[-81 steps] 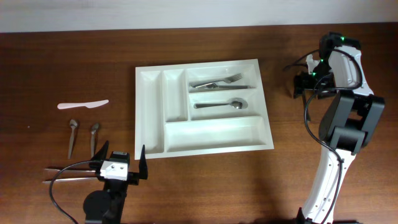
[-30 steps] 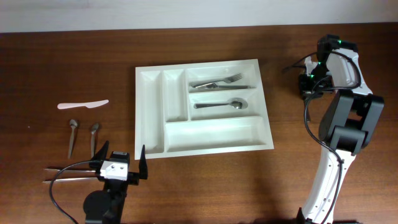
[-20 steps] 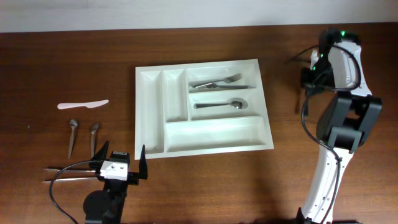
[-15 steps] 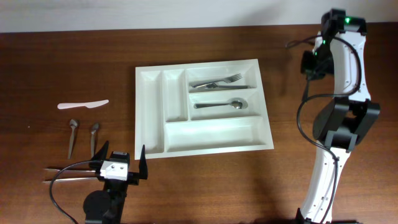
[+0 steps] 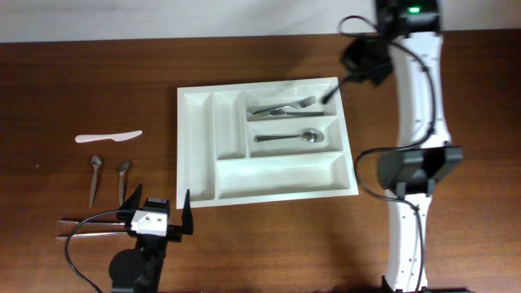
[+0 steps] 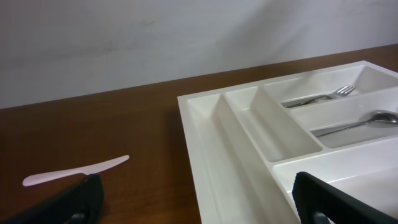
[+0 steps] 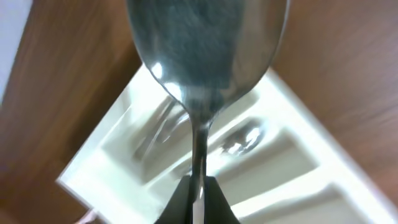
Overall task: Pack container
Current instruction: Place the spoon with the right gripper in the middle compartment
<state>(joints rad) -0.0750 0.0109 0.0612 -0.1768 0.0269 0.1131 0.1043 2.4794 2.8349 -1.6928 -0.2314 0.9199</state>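
The container is a large white compartment tray in the middle of the table. A fork lies in its far wide compartment and a spoon in the one below. My right gripper hangs over the tray's far right corner. In the right wrist view it is shut on the handle of a metal spoon, bowl pointing away from the jaws, with the tray blurred below. My left gripper rests at the near left, open and empty, facing the tray.
Left of the tray lie a white plastic knife, two small spoons, and two long thin utensils beside the left gripper. The right arm's base stands right of the tray.
My right arm has swung from the table's right side up and left to the tray's far right corner, now shut on the spoon. The left arm has not moved.
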